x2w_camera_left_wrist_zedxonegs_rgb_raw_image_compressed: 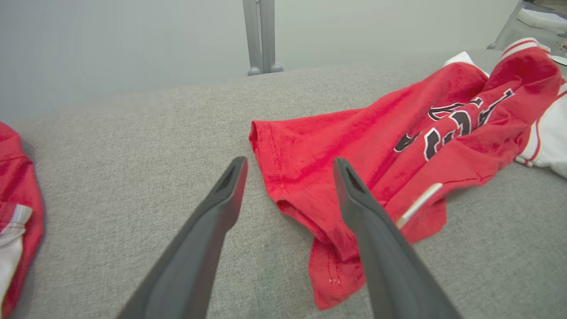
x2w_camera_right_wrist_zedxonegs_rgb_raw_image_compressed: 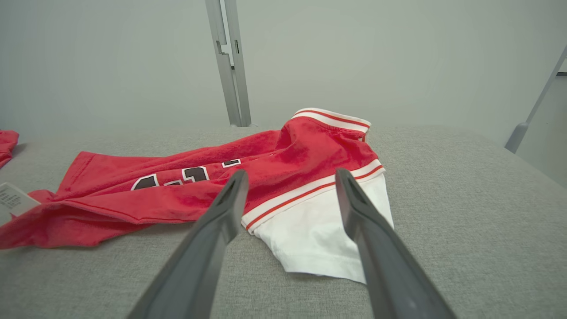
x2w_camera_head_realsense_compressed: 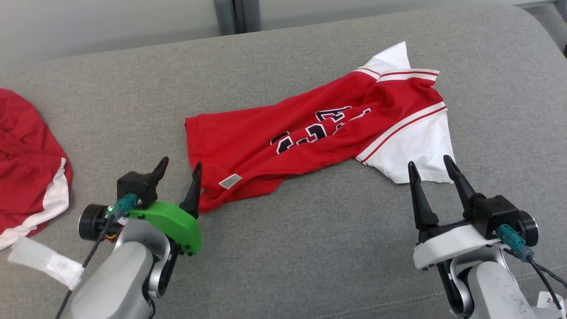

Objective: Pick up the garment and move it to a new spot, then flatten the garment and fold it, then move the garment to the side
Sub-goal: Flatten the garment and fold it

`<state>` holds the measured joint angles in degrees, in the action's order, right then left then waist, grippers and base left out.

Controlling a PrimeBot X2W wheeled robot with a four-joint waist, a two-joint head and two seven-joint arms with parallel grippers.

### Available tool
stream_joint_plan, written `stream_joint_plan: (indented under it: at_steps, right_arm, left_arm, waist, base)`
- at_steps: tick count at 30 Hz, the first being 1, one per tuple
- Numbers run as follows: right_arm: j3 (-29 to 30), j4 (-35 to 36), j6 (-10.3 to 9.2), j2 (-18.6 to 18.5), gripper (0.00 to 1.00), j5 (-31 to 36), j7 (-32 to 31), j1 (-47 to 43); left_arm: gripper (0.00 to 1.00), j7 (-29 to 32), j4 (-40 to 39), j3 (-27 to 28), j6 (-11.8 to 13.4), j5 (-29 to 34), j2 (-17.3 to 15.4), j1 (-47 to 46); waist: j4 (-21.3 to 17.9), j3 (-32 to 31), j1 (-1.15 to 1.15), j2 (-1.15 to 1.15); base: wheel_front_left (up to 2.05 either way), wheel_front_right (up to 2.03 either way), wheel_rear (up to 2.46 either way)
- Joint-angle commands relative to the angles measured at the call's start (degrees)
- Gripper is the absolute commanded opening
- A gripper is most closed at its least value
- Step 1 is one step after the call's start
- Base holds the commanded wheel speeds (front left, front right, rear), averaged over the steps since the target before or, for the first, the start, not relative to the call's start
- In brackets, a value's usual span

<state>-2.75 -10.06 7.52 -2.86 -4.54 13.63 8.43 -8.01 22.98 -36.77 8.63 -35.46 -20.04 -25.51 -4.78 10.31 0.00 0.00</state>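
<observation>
Two grippers stand empty, jaws apart: the left gripper [x2w_camera_head_realsense_compressed: 180, 163] just beside the hem of the red shirt [x2w_camera_head_realsense_compressed: 310, 137], the right gripper [x2w_camera_head_realsense_compressed: 429, 161] near its white sleeve [x2w_camera_head_realsense_compressed: 416, 150]. The shirt lies crumpled across the grey cushion [x2w_camera_head_realsense_compressed: 310, 248], so flattening seems in hand; next, the left one should pinch its near edge and pull outward.

A grey woven fabric covers the broad worktop [x2w_camera_head_realsense_compressed: 310, 257], its far edge rounded off. At the left edge lies a bunched red cloth [x2w_camera_head_realsense_compressed: 22, 164] with a white stripe along its near side, partly cut off from sight. Just in front of it a crumpled white tag is fixed to the left arm's cable. Behind the worktop stands a pale, plain wall [x2w_camera_head_realsense_compressed: 110, 22], and a grey metal post [x2w_camera_head_realsense_compressed: 230, 15] rises against it.
</observation>
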Motion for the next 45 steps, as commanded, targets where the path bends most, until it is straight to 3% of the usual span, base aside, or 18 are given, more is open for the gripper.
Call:
stream_joint_plan:
  at_steps: [1,7,12,15,22,23,24,25,27,37,45]
  right_arm:
    - [-0.2,-0.1,-0.06,-0.1,1.0,-0.5,0.0,0.0]
    - [-0.8,-0.3,-0.06,-0.1,1.0,-0.5,-0.1,1.0]
    - [-1.4,-0.1,-0.06,-0.1,1.0,-0.7,-0.1,1.6]
    - [-1.6,0.2,-0.06,-0.1,1.0,-0.9,0.1,2.1]
    - [-1.5,0.3,-0.06,-0.1,1.0,-1.5,0.5,3.2]
    - [-1.6,0.2,-0.06,-0.1,1.0,-1.5,0.6,3.4]
    - [-1.6,0.2,-0.06,-0.1,1.0,-1.7,0.7,3.5]
    - [-1.6,0.1,-0.06,-0.1,1.0,-1.8,0.8,3.6]
    - [-1.4,0.1,-0.07,-0.1,1.0,-1.9,0.9,3.7]
    - [-1.7,0.0,-0.06,-0.1,1.0,-2.2,1.3,5.3]
    - [-2.0,-0.3,-0.06,-0.1,1.0,-2.1,1.5,6.1]
  left_arm:
    - [1.0,1.7,1.1,0.5,-0.3,-1.4,0.3,-1.5]
    - [1.0,11.2,8.7,0.4,-2.1,-5.8,2.9,-6.4]
    - [1.0,18.9,16.7,0.4,-0.5,-7.7,5.1,-10.8]
    - [1.0,22.1,20.0,0.5,0.1,-8.7,6.2,-13.2]
    - [1.0,26.5,25.1,0.4,-1.9,-10.3,8.1,-17.3]
    - [0.96,27.0,25.7,0.2,-2.2,-10.3,8.3,-17.7]
    - [0.25,27.1,26.2,-0.1,-2.6,-10.2,8.5,-18.0]
    - [0.0,27.1,26.6,-0.4,-3.2,-10.0,8.7,-18.3]
    - [0.0,24.2,26.6,0.1,-3.9,-9.8,8.7,-19.2]
    - [0.0,1.6,27.2,1.7,-3.0,-3.8,5.8,-26.9]
    - [0.0,-5.5,30.1,2.3,-4.2,-1.6,4.7,-31.8]
  waist:
    - [-0.6,0.3,0.0,0.0]
    - [-1.8,0.9,0.0,0.0]
    - [-2.8,2.0,0.0,0.0]
    - [-3.4,2.9,0.0,0.0]
    - [-4.1,5.5,0.0,0.0]
    - [-4.2,5.8,0.0,0.0]
    - [-4.3,6.0,0.0,0.0]
    - [-4.3,6.3,0.0,0.0]
    - [-4.3,6.7,0.0,0.0]
    - [-4.7,9.2,0.0,0.0]
    - [-5.0,10.3,0.0,0.0]
  base:
    - [0.0,0.0,0.0]
    - [0.0,0.0,0.0]
    - [0.0,0.0,0.0]
    - [0.0,0.0,0.0]
    - [0.0,0.0,0.0]
    - [0.0,0.0,0.0]
    - [0.0,0.0,0.0]
    - [0.0,0.0,0.0]
    - [0.0,0.0,0.0]
    - [0.0,0.0,0.0]
    - [0.0,0.0,0.0]
